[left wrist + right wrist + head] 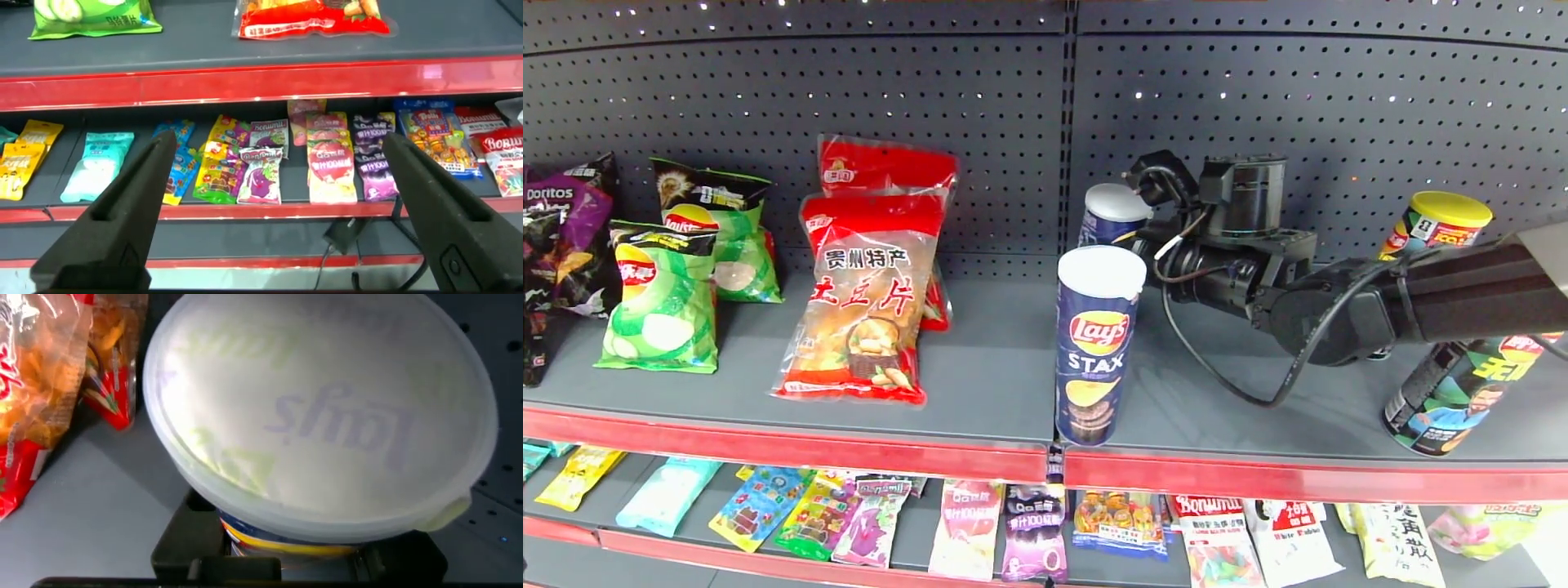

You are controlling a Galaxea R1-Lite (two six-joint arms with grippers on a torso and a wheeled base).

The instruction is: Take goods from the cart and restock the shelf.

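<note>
Two blue chips cans stand on the grey upper shelf [980, 384]. The front can [1094, 351] is upright near the shelf's red front edge. Behind it, closer to the pegboard, is the rear can [1112, 214], and my right gripper [1147, 233] comes in from the right and is shut on it. In the right wrist view the rear can's white lid [319, 416] sits just above my right gripper [294, 551], whose fingers [184, 543] hug the can's body. My left gripper [278, 139] hangs open and holds nothing, below the upper shelf and facing the lower candy shelves.
Red potato chip bags [866, 302] lie left of the cans, with green chip bags [666, 298] and a purple bag [560, 237] farther left. A yellow-lidded can [1441, 220] and a tilted can [1462, 400] stand at the right. Candy packs [261, 163] fill the lower shelves.
</note>
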